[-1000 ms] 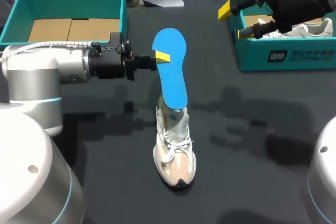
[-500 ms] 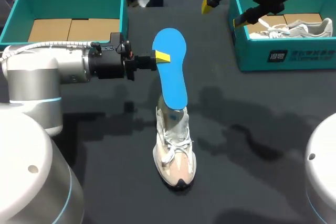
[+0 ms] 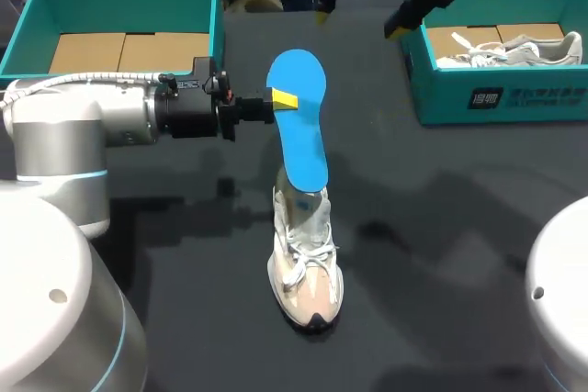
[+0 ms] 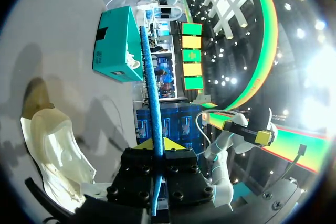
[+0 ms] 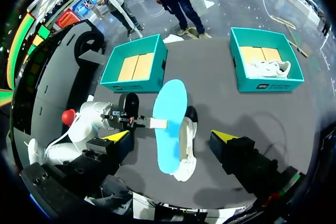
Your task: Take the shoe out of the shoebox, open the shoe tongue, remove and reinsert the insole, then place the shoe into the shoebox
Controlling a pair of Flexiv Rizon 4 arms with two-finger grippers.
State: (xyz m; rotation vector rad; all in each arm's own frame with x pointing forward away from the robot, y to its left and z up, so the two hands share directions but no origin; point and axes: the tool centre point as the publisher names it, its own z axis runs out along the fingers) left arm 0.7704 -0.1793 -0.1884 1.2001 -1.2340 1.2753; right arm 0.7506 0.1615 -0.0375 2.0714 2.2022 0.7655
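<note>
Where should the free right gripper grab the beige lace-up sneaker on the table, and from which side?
Probably the forefoot of the beige lace-up sneaker, pinched across its width from above, coming in from the right. The blue insole fills the opening, and the left gripper holds it from the left.

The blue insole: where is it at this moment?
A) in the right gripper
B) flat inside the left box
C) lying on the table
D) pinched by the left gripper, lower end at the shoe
D: the left gripper clamps the blue insole, which stands up from the shoe.
</note>
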